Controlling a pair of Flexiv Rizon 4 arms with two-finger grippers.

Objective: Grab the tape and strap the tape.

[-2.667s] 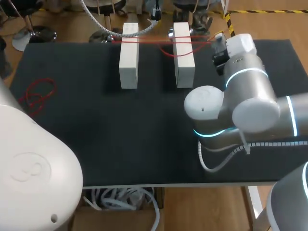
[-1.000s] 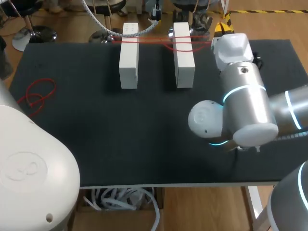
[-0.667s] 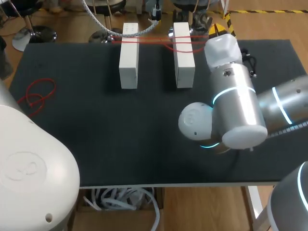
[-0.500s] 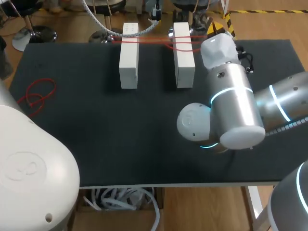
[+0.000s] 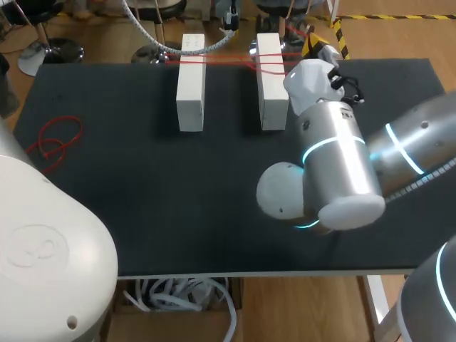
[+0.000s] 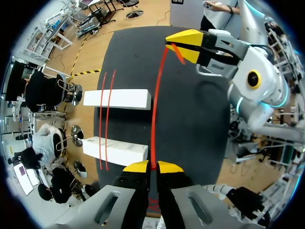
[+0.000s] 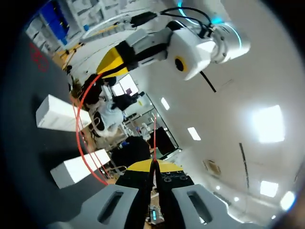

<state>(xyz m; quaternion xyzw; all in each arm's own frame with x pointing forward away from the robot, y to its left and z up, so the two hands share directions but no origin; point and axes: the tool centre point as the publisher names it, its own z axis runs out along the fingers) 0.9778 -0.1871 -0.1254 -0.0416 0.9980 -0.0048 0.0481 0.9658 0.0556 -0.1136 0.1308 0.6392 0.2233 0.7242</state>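
Thin red tape [image 5: 228, 59] is wound around the far ends of two white blocks [image 5: 191, 82] [image 5: 272, 82]. In the head view my right gripper [image 5: 318, 48] is just right of the right block's far end. In the left wrist view my left gripper [image 6: 153, 166] is shut on the red tape [image 6: 155, 109], which runs taut past the blocks [image 6: 116, 150] to my right gripper [image 6: 183, 45]. In the right wrist view my right gripper [image 7: 153, 164] is shut on a tape strand [image 7: 155, 136]. Another strand [image 7: 78, 121] curves from my left gripper [image 7: 114, 59] to the blocks [image 7: 59, 112].
A loose red loop [image 5: 53, 139] lies on the black table [image 5: 178, 199] near its left edge. A white ribbed hose [image 5: 149, 35] hangs over the far edge by the left block. My right arm's elbow [image 5: 335, 178] is above the table's right half.
My right arm has swung left, bringing its wrist and gripper closer to the right block's far end with the tape still held. The blocks and the loose loop have not moved.
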